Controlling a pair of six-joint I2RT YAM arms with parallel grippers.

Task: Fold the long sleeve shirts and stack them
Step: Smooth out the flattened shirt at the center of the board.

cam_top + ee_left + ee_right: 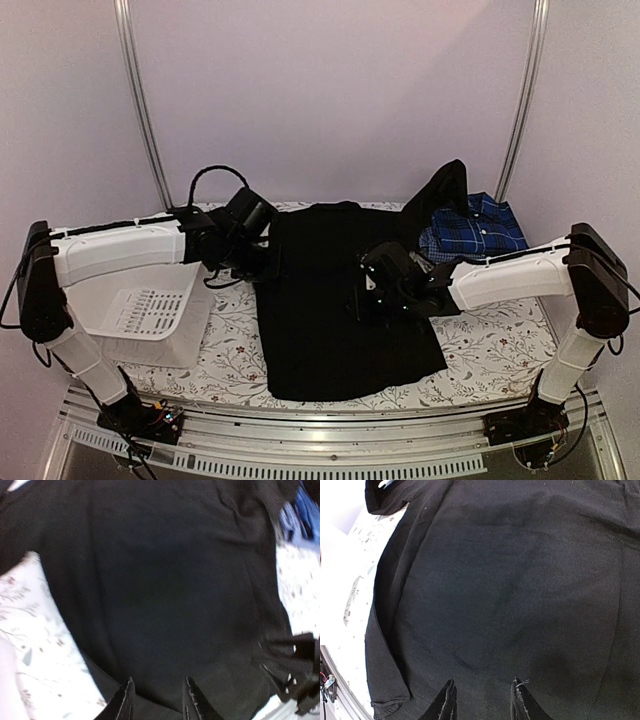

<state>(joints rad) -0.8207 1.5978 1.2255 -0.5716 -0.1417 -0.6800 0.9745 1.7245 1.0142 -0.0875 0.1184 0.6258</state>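
Note:
The black long sleeve shirt [335, 310] lies spread flat in the middle of the table, with one sleeve bunched up at the back right [445, 190]. Behind it at the back right rests the folded blue plaid shirt [472, 232]. My left gripper [262, 262] hovers at the black shirt's left edge. In the left wrist view it [159, 680] is open over the black cloth [165, 580] with nothing between its fingers. My right gripper [375, 290] is above the shirt's middle right. In the right wrist view it [483, 682] is open just over the fabric [510, 580], holding nothing.
A white slotted basket [150, 320] sits at the left, under the left arm. The flowered tablecloth [500, 340] shows around the shirt. A strip of the plaid shirt [300, 515] appears at the top right of the left wrist view. The table's metal front rail [330, 425] runs along the near edge.

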